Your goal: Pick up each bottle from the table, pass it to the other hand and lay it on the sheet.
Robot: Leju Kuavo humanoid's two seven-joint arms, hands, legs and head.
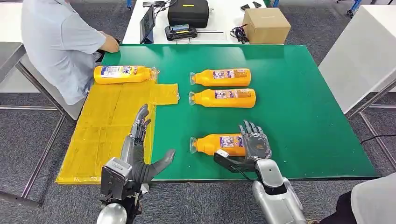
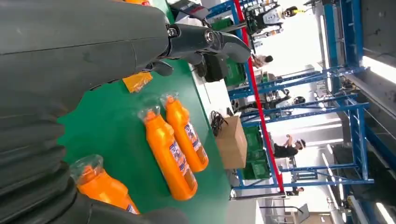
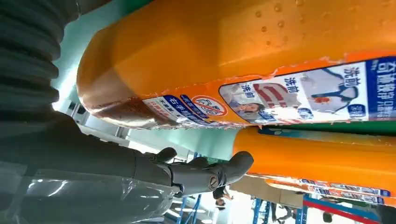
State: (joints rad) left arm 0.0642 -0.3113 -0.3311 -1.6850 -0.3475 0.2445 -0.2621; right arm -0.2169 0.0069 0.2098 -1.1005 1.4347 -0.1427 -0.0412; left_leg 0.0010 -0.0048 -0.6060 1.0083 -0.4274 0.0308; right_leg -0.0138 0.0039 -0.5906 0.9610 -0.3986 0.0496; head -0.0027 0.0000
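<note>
The nearest bottle (image 1: pixel 218 143) lies on the green surface (image 1: pixel 299 116) under my right robot hand (image 1: pixel 254 140), whose fingers drape over its base end. My left robot hand (image 1: pixel 140 144) hovers spread above the yellow sheet (image 1: pixel 107 126), holding nothing.

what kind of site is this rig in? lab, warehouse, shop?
Most likely an industrial test hall or robotics lab. The left wrist view shows blue steel racking under a high ceiling; the head view shows a green work table and, on a white table behind it, a black equipment case.
</note>
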